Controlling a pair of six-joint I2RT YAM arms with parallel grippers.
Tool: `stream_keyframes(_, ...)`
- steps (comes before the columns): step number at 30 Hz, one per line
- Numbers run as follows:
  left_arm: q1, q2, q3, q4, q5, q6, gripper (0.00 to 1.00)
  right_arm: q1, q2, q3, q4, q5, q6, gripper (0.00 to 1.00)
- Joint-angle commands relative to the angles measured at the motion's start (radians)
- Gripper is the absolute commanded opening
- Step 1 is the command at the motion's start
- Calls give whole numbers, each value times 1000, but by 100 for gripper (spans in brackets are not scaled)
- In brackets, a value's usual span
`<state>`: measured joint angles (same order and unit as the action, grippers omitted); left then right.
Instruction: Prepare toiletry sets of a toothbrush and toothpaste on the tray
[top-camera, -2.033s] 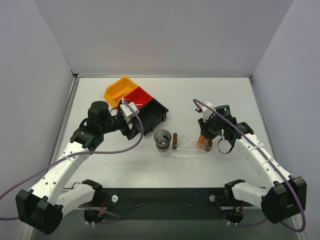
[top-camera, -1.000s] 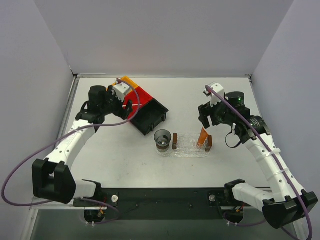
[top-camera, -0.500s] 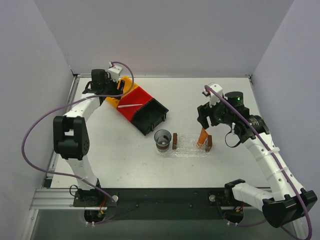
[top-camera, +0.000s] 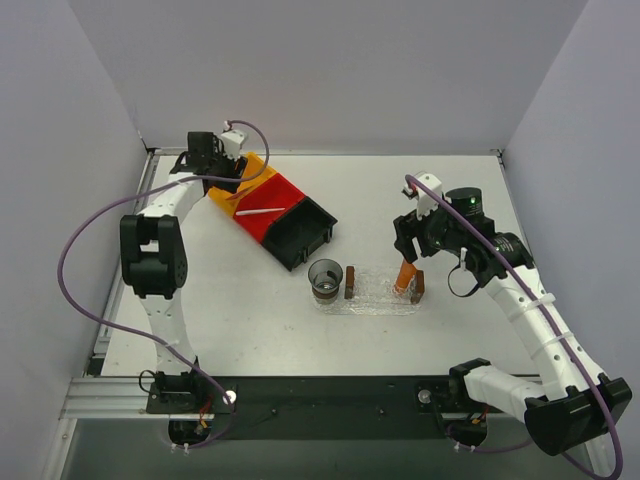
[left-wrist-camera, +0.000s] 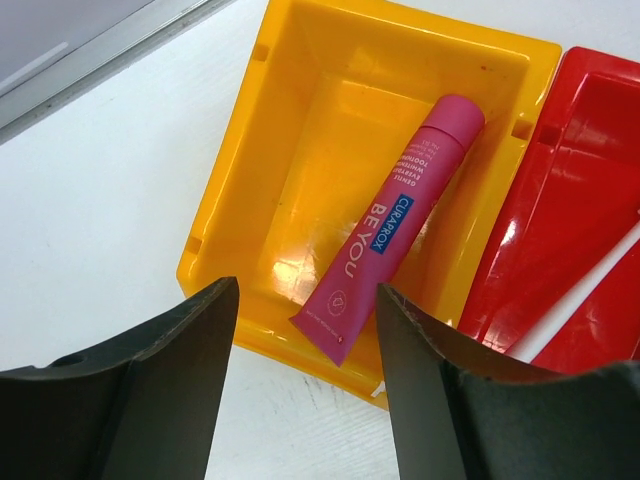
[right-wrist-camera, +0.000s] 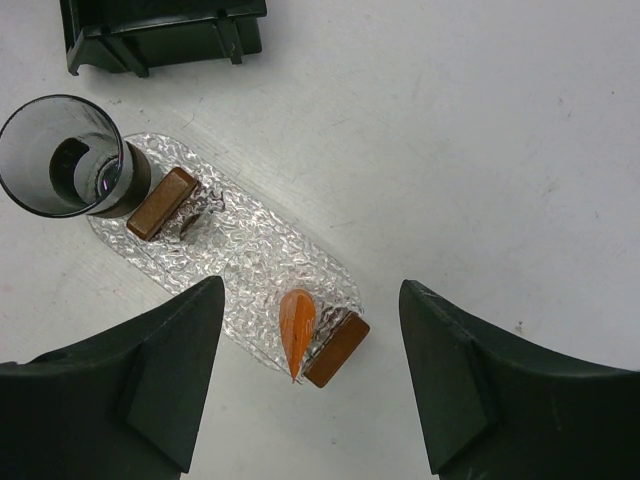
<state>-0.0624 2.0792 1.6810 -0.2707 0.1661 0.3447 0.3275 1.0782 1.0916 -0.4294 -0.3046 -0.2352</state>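
Left end effector swung out to the far bins, now partly open and empty over magenta toothpaste in yellow bin, likely the next pick; right end effector, partly open and empty, hovers above orange toothpaste on tray.

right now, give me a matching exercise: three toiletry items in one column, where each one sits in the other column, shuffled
Things:
1. pink toothpaste
2. orange toothpaste
3. toothbrush

Places:
A. red bin
B. clear tray
C. yellow bin

Pairs: 1-C, 2-B, 3-A
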Motion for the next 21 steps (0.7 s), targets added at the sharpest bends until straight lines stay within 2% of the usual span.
stream_keyframes(1, 9, 24, 83, -79, 38, 73, 66, -4, 8, -2, 21, -21, 2, 65)
stream_keyframes(9, 10, 85, 178, -211, 47, 178, 65, -4, 19, -15, 24, -24, 7, 65)
stream_keyframes(21, 13, 148, 238, -308, 52, 260, 64, -4, 37, -25, 32, -25, 7, 64)
